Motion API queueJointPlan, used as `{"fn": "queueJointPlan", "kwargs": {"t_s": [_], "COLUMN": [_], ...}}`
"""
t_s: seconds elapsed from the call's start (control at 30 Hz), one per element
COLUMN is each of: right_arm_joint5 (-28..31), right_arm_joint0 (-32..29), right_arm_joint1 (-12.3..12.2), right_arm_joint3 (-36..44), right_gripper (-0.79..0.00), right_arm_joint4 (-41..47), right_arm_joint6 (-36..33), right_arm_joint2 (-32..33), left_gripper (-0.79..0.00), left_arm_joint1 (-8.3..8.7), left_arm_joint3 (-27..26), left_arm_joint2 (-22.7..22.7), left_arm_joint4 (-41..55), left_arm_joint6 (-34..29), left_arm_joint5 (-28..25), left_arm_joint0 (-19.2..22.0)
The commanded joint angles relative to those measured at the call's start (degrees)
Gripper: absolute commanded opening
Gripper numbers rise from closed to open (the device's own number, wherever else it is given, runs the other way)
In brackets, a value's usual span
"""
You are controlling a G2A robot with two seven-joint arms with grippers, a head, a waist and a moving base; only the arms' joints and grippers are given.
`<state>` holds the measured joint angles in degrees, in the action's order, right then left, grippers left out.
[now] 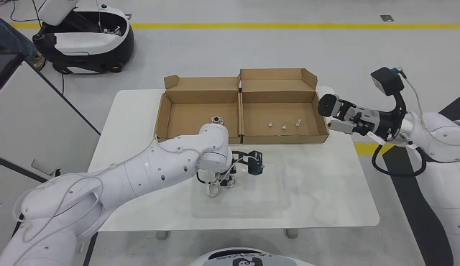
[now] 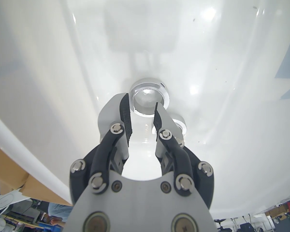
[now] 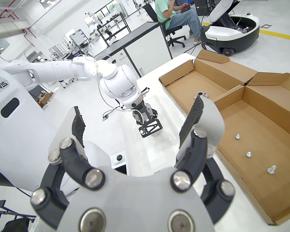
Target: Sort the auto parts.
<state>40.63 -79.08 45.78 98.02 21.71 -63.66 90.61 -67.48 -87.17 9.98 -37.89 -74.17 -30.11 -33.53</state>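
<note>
L gripper [image 2: 141, 100] astride ring [image 2: 150, 90], mid tray [image 2: 62, 56]

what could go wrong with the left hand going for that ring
1. The left hand looks off-centre on the metal ring: one fingertip seems to sit over its hole, so closing may tip or flick it instead of gripping.
2. A second ring lies right beside that finger and could get nudged or dragged along.
3. The glossy white tray looks slick, so a bumped ring may slide away.
</note>
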Motion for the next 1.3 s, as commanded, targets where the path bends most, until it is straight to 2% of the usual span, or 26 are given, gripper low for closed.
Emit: {"fn": "queueJointPlan", "kwargs": {"t_s": [0.0, 0.63, 1.27], "right_arm_joint5": [0.00, 0.00, 0.00], "right_arm_joint0": [0.00, 0.00, 0.00], "right_arm_joint1": [0.00, 0.00, 0.00], "right_arm_joint3": [0.00, 0.00, 0.00], "right_gripper": [0.000, 0.000, 0.000], "right_arm_joint4": [0.00, 0.00, 0.00], "right_arm_joint6": [0.00, 0.00, 0.00], "right_arm_joint2": [0.00, 0.00, 0.00], "left_gripper": [-0.505, -0.520, -0.551], "left_arm_joint1": [-0.23, -2.62, -3.39], "left_arm_joint3": [0.35, 4.13, 5.95], "left_arm_joint2": [0.14, -0.24, -0.24], "left_arm_joint4": [0.03, -1.70, -2.41], "left_arm_joint6": [-0.06, 0.05, 0.43], "left_arm_joint5": [0.14, -0.06, -0.44], "left_arm_joint0": [0.04, -0.91, -1.45]}}
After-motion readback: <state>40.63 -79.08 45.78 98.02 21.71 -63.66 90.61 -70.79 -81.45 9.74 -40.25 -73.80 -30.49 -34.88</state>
